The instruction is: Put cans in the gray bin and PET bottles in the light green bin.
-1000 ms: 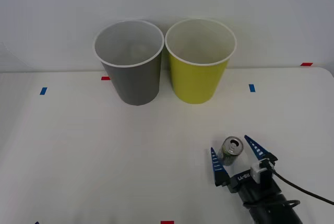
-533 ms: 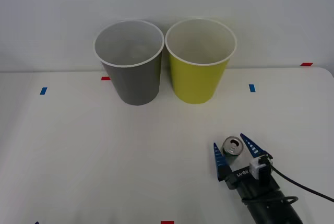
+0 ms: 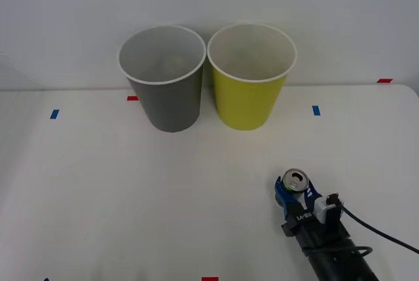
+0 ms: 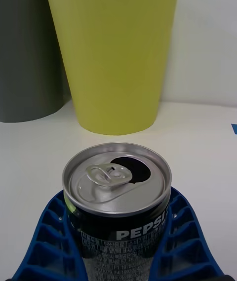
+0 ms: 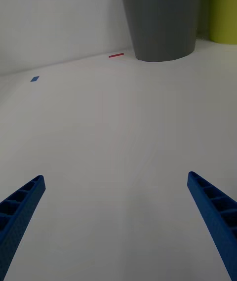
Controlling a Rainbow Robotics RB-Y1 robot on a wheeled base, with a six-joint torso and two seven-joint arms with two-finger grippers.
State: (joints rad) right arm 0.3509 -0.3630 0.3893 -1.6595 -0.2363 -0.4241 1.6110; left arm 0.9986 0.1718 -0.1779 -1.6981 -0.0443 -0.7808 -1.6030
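**benchbot_99:** Quick check on where this stands. The right gripper [image 3: 294, 194] has its blue ribbed fingers [image 4: 49, 234] clamped on both sides of the Pepsi can [image 3: 294, 181], which stands upright on the white table [image 3: 98, 196], near the front right and well apart from both bins. Left gripper [image 5: 116, 231] is parked low over bare table with its fingers spread wide, holding nothing.

**tincan_tom:** What worries me is the carry. The gray bin [image 3: 162, 78] is the target, but the light green bin [image 3: 251, 74] sits between it and the can, rims nearly touching. I'd guess a low sideways swing could clip that green rim or tip the bin, and an early release puts the can in the wrong one.

**benchbot_99:** Agreed. Also the can is smooth thin metal with a glossy dark side, and the fingers grip it fairly high on the body in the right wrist view. If the squeeze is light, it could slip or tilt on the lift. The top is already opened, tab [image 4: 106, 175] still on, so leftover liquid might spill.

**tincan_tom:** The bins look like big tapered paper cups: matte walls, rolled white rims, pale insides. Light and top-heavy, I reckon, so easy to knock over.
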